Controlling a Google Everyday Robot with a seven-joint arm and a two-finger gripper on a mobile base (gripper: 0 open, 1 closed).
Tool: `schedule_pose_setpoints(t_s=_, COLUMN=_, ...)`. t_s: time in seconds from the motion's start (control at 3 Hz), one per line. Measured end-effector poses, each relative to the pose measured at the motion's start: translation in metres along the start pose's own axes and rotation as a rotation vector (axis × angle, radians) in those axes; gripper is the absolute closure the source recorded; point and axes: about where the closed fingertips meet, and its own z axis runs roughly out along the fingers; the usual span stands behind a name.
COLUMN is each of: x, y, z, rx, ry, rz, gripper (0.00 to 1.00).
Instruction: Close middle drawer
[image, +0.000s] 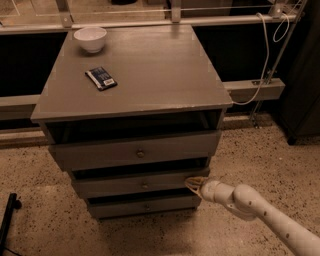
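A grey wooden cabinet (135, 75) holds three drawers. The middle drawer (135, 183) has a low flat front and a small round knob (144, 185); a dark gap shows above its front panel. My gripper (192, 184) sits at the end of the white arm (260, 212) coming in from the lower right. Its tip rests against the right end of the middle drawer's front panel. The top drawer (135, 150) stands out furthest and the bottom drawer (142, 206) is set back below.
A white bowl (90, 38) and a dark flat packet (101, 78) lie on the cabinet top. A white cable (262, 60) hangs from a rail at the right. A black stand foot (9, 220) lies at the lower left on speckled floor.
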Motion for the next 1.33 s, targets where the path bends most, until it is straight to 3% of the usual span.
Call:
schedule_pose_setpoints(t_s=0.33, x=-0.010, y=0.004, z=0.006, rx=-0.022, ry=-0.014, rz=-0.003, gripper=0.73)
schedule_pose_setpoints(t_s=0.67, x=0.000, y=0.001, z=0.017, rx=-0.061, ry=-0.003, rz=-0.028, gripper=0.76)
schedule_pose_setpoints(t_s=1.0, x=-0.001, y=0.004, z=0.015, rx=-0.061, ry=-0.003, rz=-0.028, gripper=0.99)
schedule_pose_setpoints(t_s=1.33, x=-0.006, y=0.012, z=0.012, rx=-0.131, ry=-0.039, rz=-0.042, gripper=1.00)
